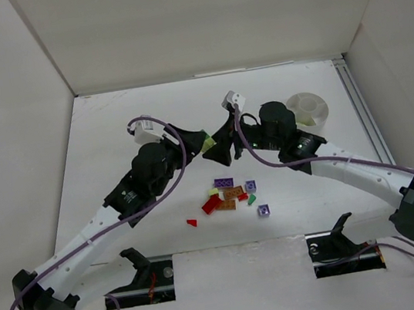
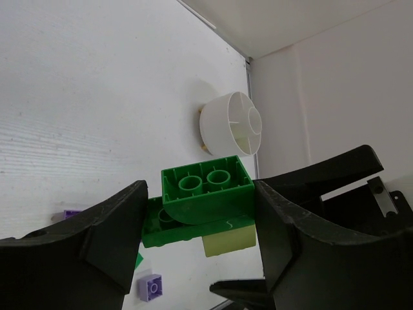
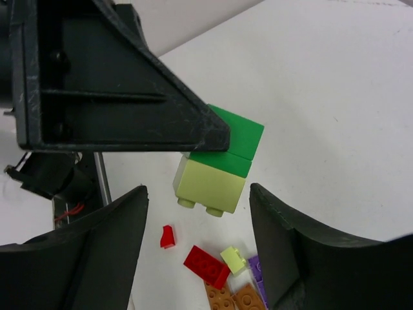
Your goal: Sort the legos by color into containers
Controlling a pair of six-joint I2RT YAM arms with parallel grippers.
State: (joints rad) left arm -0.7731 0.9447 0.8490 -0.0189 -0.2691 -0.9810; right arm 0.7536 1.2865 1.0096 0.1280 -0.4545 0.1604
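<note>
1. White matte table (image 1: 147,117) inside plain white walls (image 1: 194,16). Take the dish (image 2: 216,129) as your landmark: it is round and low-walled, with dividers radiating from a central hub.
2. Left gripper (image 2: 199,200): clamped on a stack of legos held off the table, left of the dish and apart from it. Its fingers (image 2: 110,232) press the sides of a glossy green brick (image 2: 206,184) with hollow round studs. A thin green plate (image 2: 158,229) and a pale yellow-green brick (image 3: 210,184) cling to that brick.
3. Right gripper (image 3: 199,190): spread wide, with the pale yellow-green brick showing between its tips, untouched.
4. Step in hand, by judgement: splitting the mixed-colour stack before sorting. Next you would bring the right gripper together squarely on the pale brick's flat sides, then pull or twist it free. The smooth plastic may slip.
5. Loose legos (image 1: 228,194): flat studded pieces in red, purple and orange-brown. They lie left of the dish, nearer the table's near edge, not yet sorted.
</note>
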